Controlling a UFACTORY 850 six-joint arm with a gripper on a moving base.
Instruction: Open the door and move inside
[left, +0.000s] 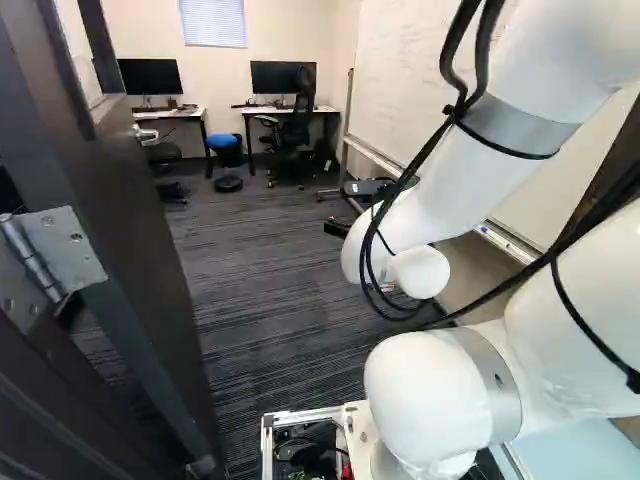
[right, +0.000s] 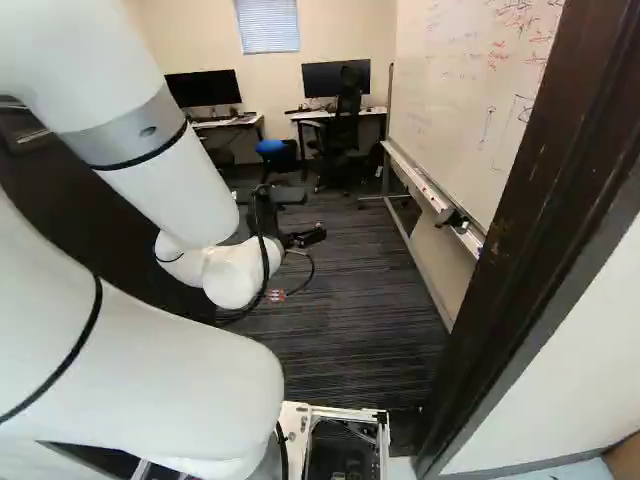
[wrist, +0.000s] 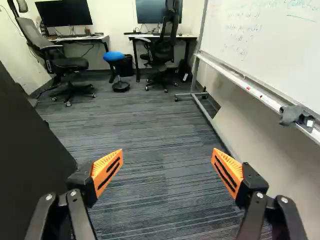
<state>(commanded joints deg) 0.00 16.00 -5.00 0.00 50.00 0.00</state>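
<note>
The dark door (left: 130, 220) stands open at the left of the left base view, its hinge (left: 62, 250) near and its silver handle (left: 146, 134) on the far part. In the wrist view the dark door (wrist: 30, 165) is beside the gripper. My gripper (right: 304, 238) reaches ahead of the arm over the carpet, apart from the door. Seen from the wrist, the gripper (wrist: 167, 167) is open, orange pads wide apart with only carpet showing between them. The doorway's dark post (right: 530, 200) rises on the arm's other side, in the right base view.
Beyond the doorway lies dark carpet (wrist: 150, 130). A whiteboard (right: 470, 90) on a wheeled stand lines the side opposite the door. At the back are two desks with monitors (wrist: 63, 12), office chairs (wrist: 70, 65) and a blue stool (wrist: 114, 56).
</note>
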